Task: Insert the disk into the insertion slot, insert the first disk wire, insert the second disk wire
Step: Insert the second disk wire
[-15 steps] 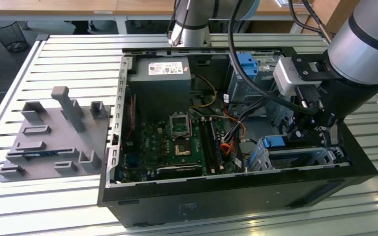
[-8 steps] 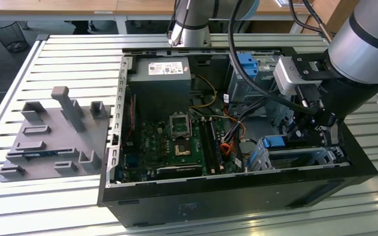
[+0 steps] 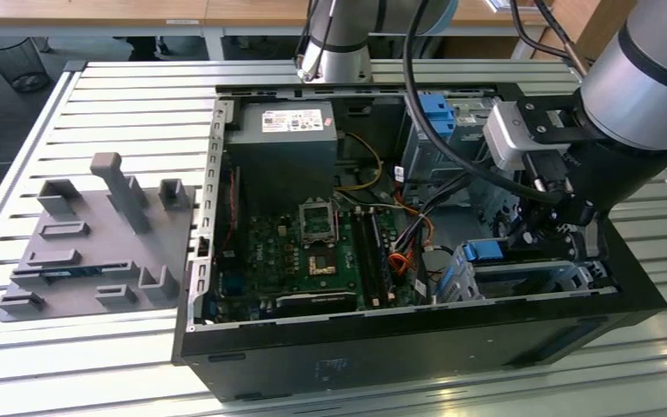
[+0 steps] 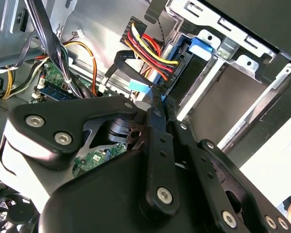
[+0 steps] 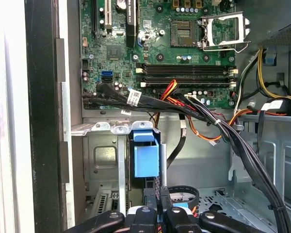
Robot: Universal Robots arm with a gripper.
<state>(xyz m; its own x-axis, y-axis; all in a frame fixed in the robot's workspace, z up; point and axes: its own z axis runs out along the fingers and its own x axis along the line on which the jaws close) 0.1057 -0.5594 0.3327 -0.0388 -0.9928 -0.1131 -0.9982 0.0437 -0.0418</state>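
While I watch from far away, my gripper [image 4: 157, 99] has its thin black metal fingers [image 4: 155, 126] pressed together, pinching a small light-blue plug [image 4: 138, 87] on a flat black wire [image 4: 122, 57]. Just past the fingertips sits the disk [image 4: 196, 73] with its shiny blue plastic frame, inside the grey metal insertion slot [image 4: 242, 65].

Exterior view looked down from high, well back, over open computer case [image 3: 415, 287] on slatted tabletop [image 3: 114, 104]. First wrist view sat close inside case, facing motherboard [image 5: 184, 53] past claw [image 5: 160, 213]. Second wrist view sat closer, behind claw [image 4: 157, 104], facing drive cage [image 4: 223, 82]. Both wrist views shared claw and cable bundle [image 5: 203, 114] [image 4: 145, 48].
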